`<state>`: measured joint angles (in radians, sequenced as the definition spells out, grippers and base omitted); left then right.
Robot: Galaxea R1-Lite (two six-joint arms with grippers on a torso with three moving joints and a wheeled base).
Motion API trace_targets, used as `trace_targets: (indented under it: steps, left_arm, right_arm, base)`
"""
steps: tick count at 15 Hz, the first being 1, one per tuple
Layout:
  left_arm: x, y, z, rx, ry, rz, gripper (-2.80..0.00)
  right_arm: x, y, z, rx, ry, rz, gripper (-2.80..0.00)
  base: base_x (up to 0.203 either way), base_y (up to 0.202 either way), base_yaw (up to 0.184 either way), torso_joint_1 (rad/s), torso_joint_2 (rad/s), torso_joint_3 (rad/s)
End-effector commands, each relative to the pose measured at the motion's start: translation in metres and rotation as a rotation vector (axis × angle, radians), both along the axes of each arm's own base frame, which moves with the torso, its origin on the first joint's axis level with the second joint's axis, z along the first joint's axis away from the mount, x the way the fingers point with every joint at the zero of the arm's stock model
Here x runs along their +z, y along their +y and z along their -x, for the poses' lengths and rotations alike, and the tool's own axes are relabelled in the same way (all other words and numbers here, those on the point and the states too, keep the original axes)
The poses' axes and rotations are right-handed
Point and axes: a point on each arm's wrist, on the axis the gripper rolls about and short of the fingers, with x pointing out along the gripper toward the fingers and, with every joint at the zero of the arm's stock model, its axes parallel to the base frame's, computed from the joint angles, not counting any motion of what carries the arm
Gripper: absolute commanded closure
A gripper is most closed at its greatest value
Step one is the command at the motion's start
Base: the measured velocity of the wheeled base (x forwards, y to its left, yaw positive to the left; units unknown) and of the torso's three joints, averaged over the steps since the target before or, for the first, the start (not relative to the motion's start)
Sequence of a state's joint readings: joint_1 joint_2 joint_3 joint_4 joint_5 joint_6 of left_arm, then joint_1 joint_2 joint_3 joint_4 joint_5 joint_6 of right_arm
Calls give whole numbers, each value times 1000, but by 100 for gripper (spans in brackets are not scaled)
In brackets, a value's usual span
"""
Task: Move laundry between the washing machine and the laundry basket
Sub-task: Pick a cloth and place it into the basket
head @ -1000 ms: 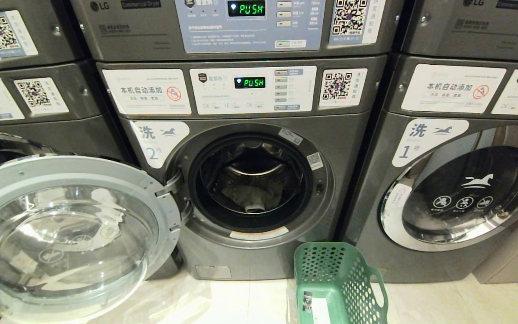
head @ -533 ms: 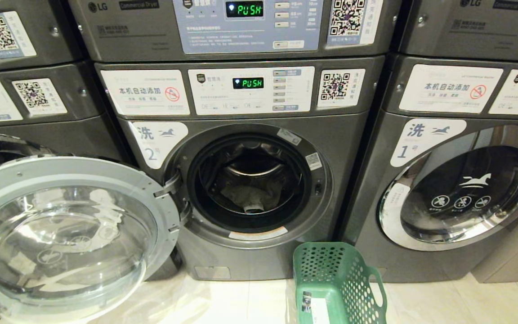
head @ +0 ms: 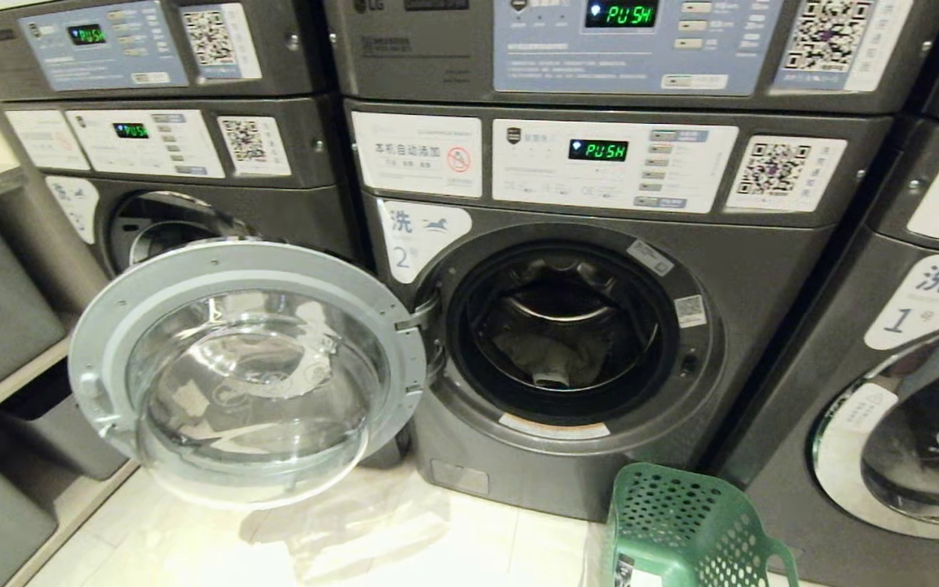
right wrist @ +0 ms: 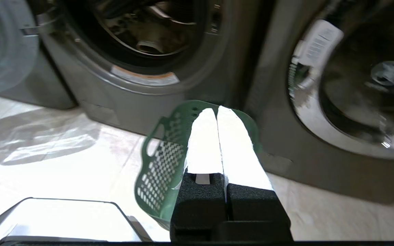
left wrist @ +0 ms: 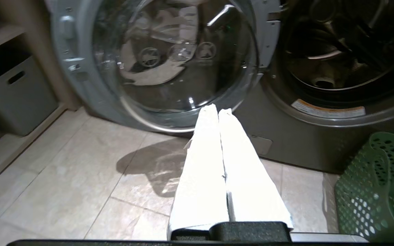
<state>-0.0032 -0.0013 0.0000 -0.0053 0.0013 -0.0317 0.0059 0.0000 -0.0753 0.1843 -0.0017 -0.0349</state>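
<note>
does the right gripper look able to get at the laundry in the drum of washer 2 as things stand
Probably yes. The door is swung fully open, so nothing covers the drum mouth where the laundry lies. The right gripper, shut, hangs low over the laundry basket, so it must open and reach in.

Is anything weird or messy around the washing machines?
Nothing looks broken or spilled. The washing machine marked 2 has its door swung wide open, laundry lies in its drum, and the laundry basket stands upright.

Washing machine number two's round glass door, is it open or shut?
Open: the round chrome-rimmed glass door is swung wide to the left, exposing the dark drum with grey laundry inside.
</note>
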Motion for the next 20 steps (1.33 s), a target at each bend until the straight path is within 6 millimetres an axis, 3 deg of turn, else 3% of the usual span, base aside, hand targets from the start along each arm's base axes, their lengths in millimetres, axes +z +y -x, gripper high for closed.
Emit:
trace_targets:
  steps: [1, 14, 20]
  left_arm:
    - [0, 0, 0, 0, 0, 1, 0]
    - [0, 0, 0, 0, 0, 1, 0]
    - [0, 0, 0, 0, 0, -1, 0]
  right_arm:
    - [0, 0, 0, 0, 3, 0, 0]
    - [0, 0, 0, -1, 3, -9, 0]
    - [0, 0, 0, -1, 3, -9, 0]
  base:
    - [1, -6, 176, -6, -1, 2]
    - [1, -8, 174, 2, 2, 1]
    - [1, -2, 29, 1, 0, 1]
